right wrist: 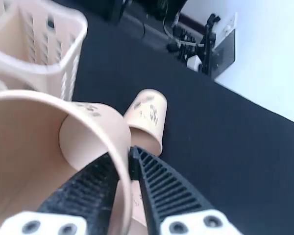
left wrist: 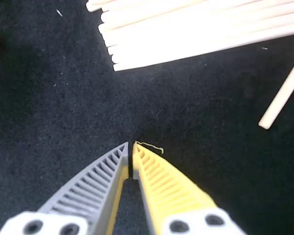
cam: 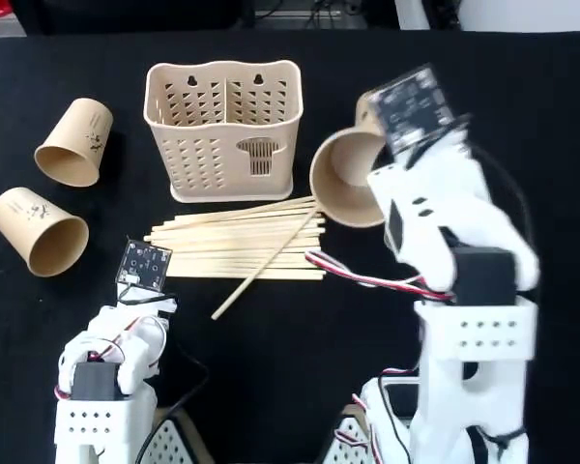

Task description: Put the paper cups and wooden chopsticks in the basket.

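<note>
My right gripper (right wrist: 127, 152) is shut on the rim of a paper cup (right wrist: 49, 142), one finger inside and one outside. That cup (cam: 348, 179) hangs tilted above the table, just right of the beige basket (cam: 222, 126). Another cup (right wrist: 147, 117) lies on the cloth beyond it. Two more cups (cam: 74, 142) (cam: 41, 232) lie on their sides at the far left. The wooden chopsticks (cam: 242, 242) are piled in front of the basket, with one stick (cam: 261, 266) slanting across them. My left gripper (left wrist: 131, 145) is shut and holds nothing, low over the cloth just short of the chopstick ends (left wrist: 186, 34).
The perforated basket wall (right wrist: 34, 44) stands close beside the held cup. A loose chopstick end (left wrist: 284, 93) lies apart from the pile. Red and white cables (cam: 367, 275) trail from the right arm near the chopsticks. Black cloth covers the table.
</note>
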Motion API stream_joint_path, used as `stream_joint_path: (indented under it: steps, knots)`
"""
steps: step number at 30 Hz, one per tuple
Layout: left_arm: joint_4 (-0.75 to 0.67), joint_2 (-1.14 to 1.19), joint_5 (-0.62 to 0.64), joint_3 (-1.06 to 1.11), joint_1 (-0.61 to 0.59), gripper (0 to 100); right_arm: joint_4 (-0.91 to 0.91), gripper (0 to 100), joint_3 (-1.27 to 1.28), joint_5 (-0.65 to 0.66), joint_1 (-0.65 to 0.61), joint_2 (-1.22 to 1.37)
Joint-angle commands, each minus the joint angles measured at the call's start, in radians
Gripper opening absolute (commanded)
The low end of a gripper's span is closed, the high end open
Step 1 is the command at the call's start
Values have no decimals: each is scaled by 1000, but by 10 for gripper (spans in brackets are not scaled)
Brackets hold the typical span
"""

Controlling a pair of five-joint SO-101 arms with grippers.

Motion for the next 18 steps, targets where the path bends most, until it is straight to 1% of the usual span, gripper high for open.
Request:
stream_joint_path:
  steps: [1,6,10,14,18]
  knots:
    - [3,-11,0,16,2,30,127,11,-312,-86,-54,107]
    - [-2,-11,0,16,2,30,284,11,-651,-213,-158,328]
    - [3,-11,0,16,2,30,353,11,-918,-316,-212,510]
    - [3,-11,0,16,2,30,362,11,-1095,-336,-276,699]
    - [-5,-11,0,16,2,30,368,11,-1207,-336,-284,846]
